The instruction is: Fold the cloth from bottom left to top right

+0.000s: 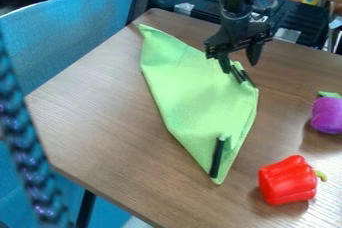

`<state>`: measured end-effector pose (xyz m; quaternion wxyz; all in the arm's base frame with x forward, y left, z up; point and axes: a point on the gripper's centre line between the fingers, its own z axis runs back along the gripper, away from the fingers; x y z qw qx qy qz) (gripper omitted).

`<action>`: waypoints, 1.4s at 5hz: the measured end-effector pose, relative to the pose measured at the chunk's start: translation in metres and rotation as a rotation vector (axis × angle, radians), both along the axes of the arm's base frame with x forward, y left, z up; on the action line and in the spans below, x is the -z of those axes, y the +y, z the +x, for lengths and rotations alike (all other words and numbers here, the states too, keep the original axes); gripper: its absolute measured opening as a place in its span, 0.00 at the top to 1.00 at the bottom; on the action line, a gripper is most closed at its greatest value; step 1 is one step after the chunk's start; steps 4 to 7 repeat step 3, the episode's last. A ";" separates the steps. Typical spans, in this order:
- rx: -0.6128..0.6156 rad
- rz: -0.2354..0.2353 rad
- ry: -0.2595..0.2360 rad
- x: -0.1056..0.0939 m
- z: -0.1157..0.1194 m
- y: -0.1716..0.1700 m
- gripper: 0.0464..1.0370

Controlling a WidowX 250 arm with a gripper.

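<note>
My black gripper (240, 66) hangs over the upper right edge of the green cloth (190, 97), with its two fingertips apart and nothing seen held between them. The cloth lies on the table as a long, narrow shape from a pointed upper left corner to a pointed bottom end. Its right side looks doubled over. Short dark strips (243, 75) show at the cloth's edge just below the gripper. A black stick-like piece (217, 157) lies on the cloth near its bottom tip. Whether the fingertips touch the cloth, I cannot tell.
A red toy pepper (288, 180) sits on the wooden table (100, 122) at the lower right, and a purple toy vegetable (327, 115) is at the right edge. The table's left edge runs diagonally beside a blue panel (80, 17). A dark braided strand hangs at the far left.
</note>
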<state>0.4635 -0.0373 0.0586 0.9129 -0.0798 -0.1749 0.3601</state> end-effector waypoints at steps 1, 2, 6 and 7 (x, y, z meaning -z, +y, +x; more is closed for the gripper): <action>0.096 0.012 -0.039 0.013 -0.002 -0.004 0.03; 0.280 0.086 -0.104 -0.004 -0.006 0.003 0.04; 0.506 0.190 -0.110 -0.029 -0.021 0.038 0.04; 0.506 0.190 -0.110 -0.029 -0.021 0.038 0.04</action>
